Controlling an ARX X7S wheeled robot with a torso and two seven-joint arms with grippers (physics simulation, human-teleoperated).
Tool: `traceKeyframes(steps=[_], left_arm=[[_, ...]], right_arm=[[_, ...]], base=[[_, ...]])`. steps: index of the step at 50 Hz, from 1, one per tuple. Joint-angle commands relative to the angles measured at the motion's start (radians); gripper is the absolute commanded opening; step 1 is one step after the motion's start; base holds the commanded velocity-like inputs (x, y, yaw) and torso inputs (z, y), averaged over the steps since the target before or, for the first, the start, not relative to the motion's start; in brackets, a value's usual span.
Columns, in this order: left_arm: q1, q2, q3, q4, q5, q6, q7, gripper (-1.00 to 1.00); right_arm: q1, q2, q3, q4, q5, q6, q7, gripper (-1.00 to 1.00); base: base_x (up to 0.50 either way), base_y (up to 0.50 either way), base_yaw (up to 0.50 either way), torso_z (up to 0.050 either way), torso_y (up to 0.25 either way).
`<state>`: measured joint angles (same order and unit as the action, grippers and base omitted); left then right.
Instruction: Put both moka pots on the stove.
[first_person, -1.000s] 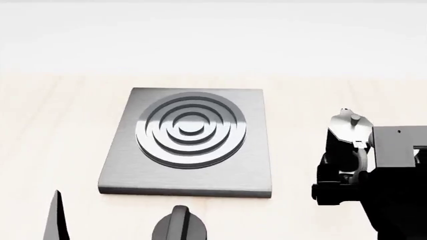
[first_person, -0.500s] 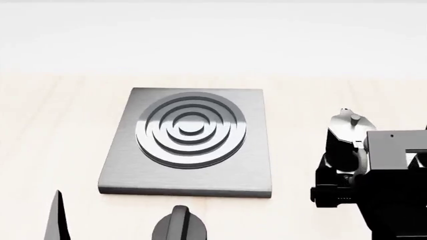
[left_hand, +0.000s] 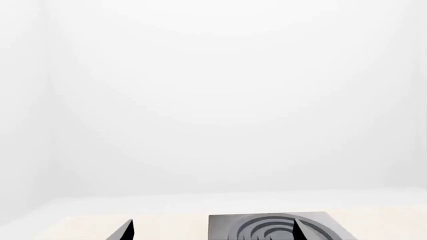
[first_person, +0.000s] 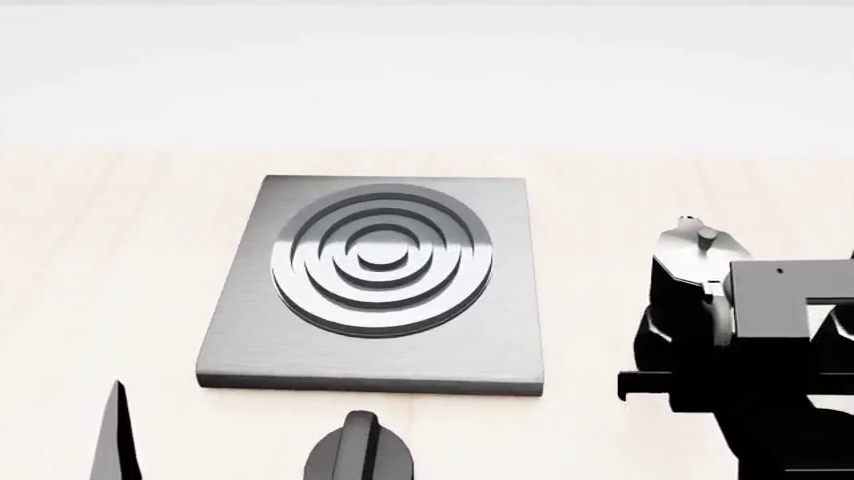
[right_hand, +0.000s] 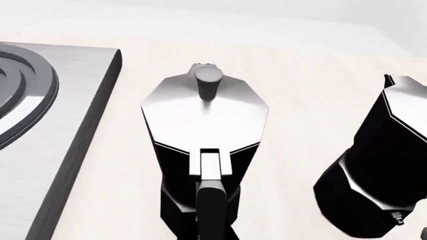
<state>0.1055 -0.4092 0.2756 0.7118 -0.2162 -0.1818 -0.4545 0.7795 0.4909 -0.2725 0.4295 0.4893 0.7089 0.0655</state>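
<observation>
Left wrist view
My left pincer (left_hand: 212, 231): only two dark fingertips (left_hand: 125, 231) show at the frame's edge, set well apart, so I read it as spread, with nothing between them.
Stove (left_hand: 270, 226): a grey plate with rings, on the pale table (left_hand: 73, 220) past my tips.

Head view
Stove (first_person: 380, 285): flat on the table (first_person: 107, 250), its round burner bare; neither pot stands on it.
Black knob (first_person: 358, 455): just in front of the stove's near edge.
Near moka pot (first_person: 691, 275): upright on the table beside the stove, silvery lid showing, body partly hidden by my right arm.
My right pincer (first_person: 681, 385): low at the pot's near side; I cannot tell how the fingers stand.

Right wrist view
Near moka pot (right_hand: 205, 150): centred, upright, handle toward my camera (the dark fingertips show at the bottom edge, on either side of it).
Second moka pot (right_hand: 377, 175): apart from the first, on the side away from the stove (right_hand: 47, 130).
</observation>
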Motion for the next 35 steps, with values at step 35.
traceKeyframes(steps=[35], left_arm=[[-0.003, -0.008, 0.015, -0.010, 0.006, 0.004, -0.012, 1.00]], right_arm=[[-0.021, 0.043, 0.084, -0.515, 0.063, 0.110, 0.169, -1.00]], base=[[0.00, 0.00, 0.00, 0.000, 0.001]])
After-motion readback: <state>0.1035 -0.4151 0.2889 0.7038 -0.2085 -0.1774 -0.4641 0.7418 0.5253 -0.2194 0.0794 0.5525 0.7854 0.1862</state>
